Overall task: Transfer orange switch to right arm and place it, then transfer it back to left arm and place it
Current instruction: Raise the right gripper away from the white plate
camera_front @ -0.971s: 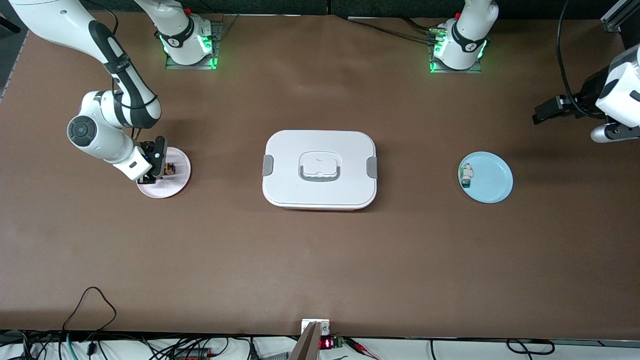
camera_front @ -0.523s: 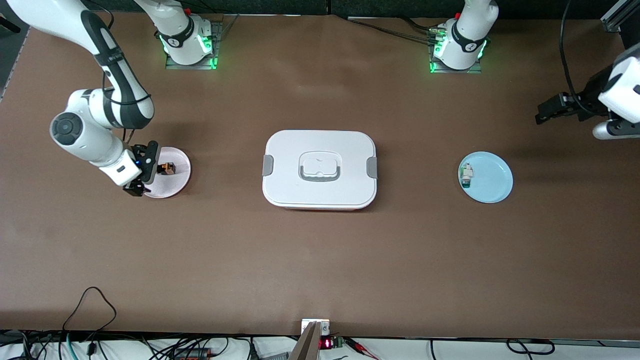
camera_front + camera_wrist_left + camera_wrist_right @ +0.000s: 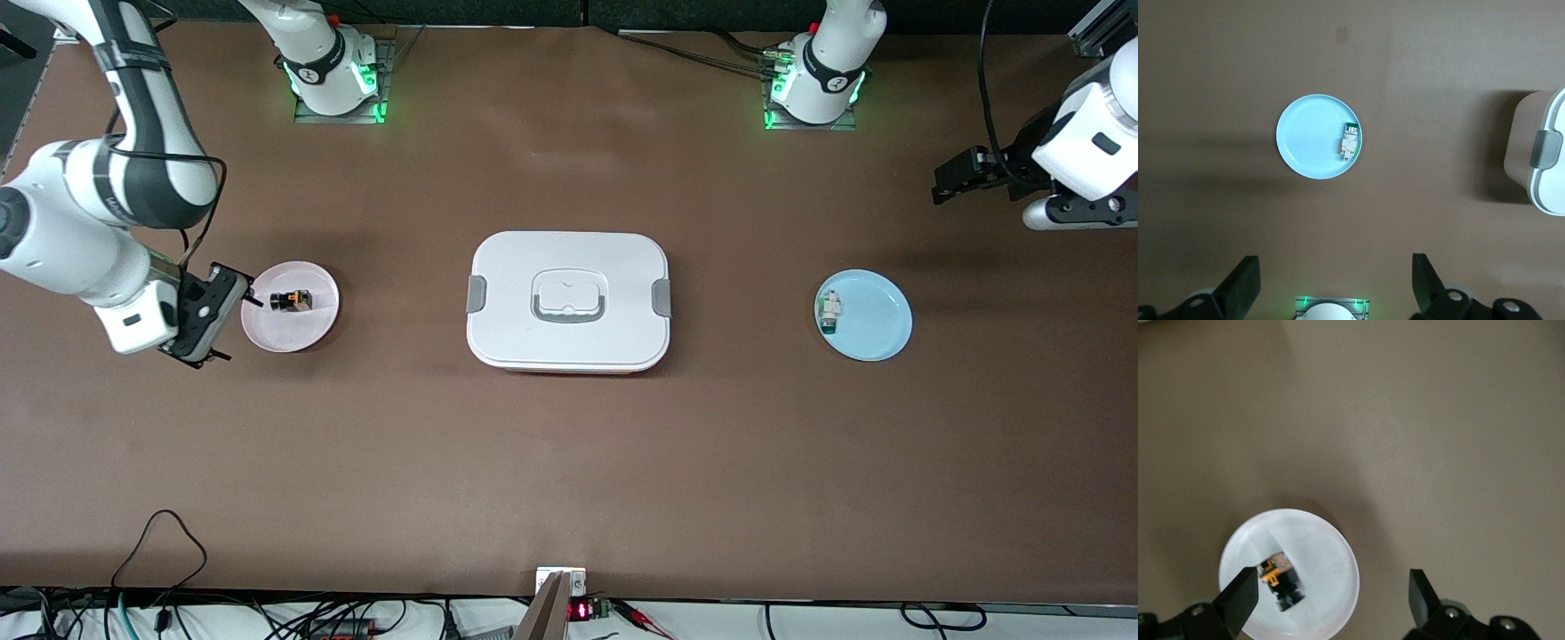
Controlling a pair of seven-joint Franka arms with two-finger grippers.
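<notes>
My right gripper (image 3: 233,313) hangs above the table just off the pink plate's rim, toward the right arm's end, fingers spread wide with nothing between them. In the right wrist view the two black wedge-shaped fingertips (image 3: 1241,597) frame that plate with a clear gap.

The orange switch (image 3: 291,300) lies on its side on the pink plate (image 3: 311,324): a tiny black blocky part with orange markings, hard plastic look. It rests free on the plate (image 3: 1321,553); my fingers do not touch it. The switch (image 3: 1280,580) sits near the middle of the dish. The plate is round, shallow, smooth and glossy.

The box (image 3: 569,300) sits mid-table: a large white rounded rectangle, smooth plastic lid, grey side clips, grey recessed handle on top, thin reddish edge at the base. It is well apart from both plates.

My left gripper (image 3: 942,188) waits up in the air over bare table at the left arm's end, fingers wide open and empty. Its black fingertips (image 3: 1245,287) show apart in the left wrist view.

The blue plate (image 3: 880,324) is round and smooth, toward the left arm's end, and holds a tiny white-and-green component (image 3: 829,313) at its rim nearest the box.

The table (image 3: 569,462) has a matte brown, felt-like surface.
</notes>
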